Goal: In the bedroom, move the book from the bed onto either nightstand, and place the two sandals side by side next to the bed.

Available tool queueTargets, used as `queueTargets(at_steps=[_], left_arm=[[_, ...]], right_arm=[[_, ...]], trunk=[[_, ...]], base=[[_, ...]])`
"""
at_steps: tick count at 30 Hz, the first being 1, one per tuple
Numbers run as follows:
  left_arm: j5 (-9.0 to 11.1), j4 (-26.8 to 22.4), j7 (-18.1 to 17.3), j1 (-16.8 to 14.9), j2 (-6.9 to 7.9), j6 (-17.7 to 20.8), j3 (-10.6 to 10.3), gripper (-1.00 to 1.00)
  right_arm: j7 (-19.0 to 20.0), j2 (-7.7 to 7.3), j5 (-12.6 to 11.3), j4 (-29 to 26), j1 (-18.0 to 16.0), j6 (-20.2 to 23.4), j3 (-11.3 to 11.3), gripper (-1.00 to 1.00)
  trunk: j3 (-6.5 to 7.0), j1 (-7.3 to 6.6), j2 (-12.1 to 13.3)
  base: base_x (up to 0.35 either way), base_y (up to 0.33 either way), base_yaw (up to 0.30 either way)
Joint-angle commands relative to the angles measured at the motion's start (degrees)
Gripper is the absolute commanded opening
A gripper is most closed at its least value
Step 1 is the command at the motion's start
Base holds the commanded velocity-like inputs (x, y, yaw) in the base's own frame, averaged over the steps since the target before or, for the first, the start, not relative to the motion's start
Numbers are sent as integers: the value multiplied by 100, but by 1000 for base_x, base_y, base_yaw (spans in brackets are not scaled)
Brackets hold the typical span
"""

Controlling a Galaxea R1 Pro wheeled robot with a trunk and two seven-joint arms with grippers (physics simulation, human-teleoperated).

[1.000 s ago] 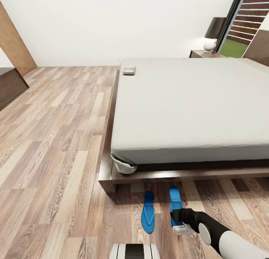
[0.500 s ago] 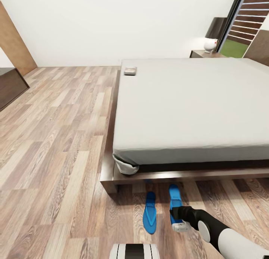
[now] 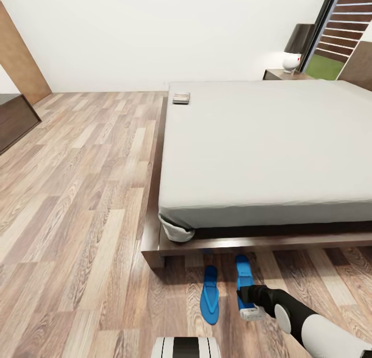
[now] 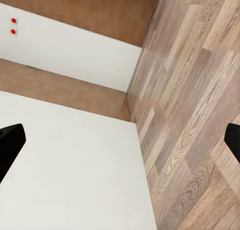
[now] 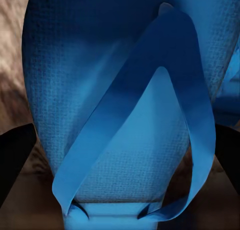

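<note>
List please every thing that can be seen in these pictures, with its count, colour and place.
bed: one, light-grey mattress, dark brown frame, right of centre
book: one, dark, far left corner of the mattress
sandals: two, blue, on the floor by the bed's near edge, side by side
nightstand: one, dark brown, beyond the bed
lamp: one, white base, on the nightstand
floor: brown wood planks
right gripper: one, over the right-hand sandal
left gripper: one, dark fingertips, wide apart

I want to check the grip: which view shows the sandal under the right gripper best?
The right wrist view: the sandal with its strap sits close up between the finger tips. The head view shows it small, partly behind the right gripper. The left wrist view looks at floor and wall.
</note>
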Motion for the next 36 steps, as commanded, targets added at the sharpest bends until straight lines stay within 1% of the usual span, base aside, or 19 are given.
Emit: queueTargets(at_steps=[1, 11, 27, 31, 33, 36], left_arm=[[61, -7, 10, 1, 2, -28, -35, 100], [60, -1, 10, 2, 2, -28, -35, 100], [60, -2, 7, 20, 2, -35, -35, 100], [60, 0, 9, 29, 2, -43, -35, 100], [60, 1, 9, 31, 2, -44, -35, 100], [60, 0, 4, 32, 0, -45, -35, 100]], right_arm=[[25, -5, 9, 21, -16, -22, 25, -100], [19, 24, 0, 174, -74, -22, 25, -100], [16, 45, -1, 272, -78, -22, 25, -100], [16, 78, -1, 274, -78, -22, 26, -100], [16, 93, -1, 275, -78, -22, 27, -100], [16, 105, -1, 275, -78, -22, 31, -100]], trunk=[[-4, -1, -2], [-4, -1, -2], [-4, -1, -2], [-4, -1, -2], [-49, 4, -4], [-49, 4, -4]], base=[[1, 2, 0], [60, 15, 0], [4, 1, 0], [0, 0, 0], [0, 0, 0], [0, 0, 0]])
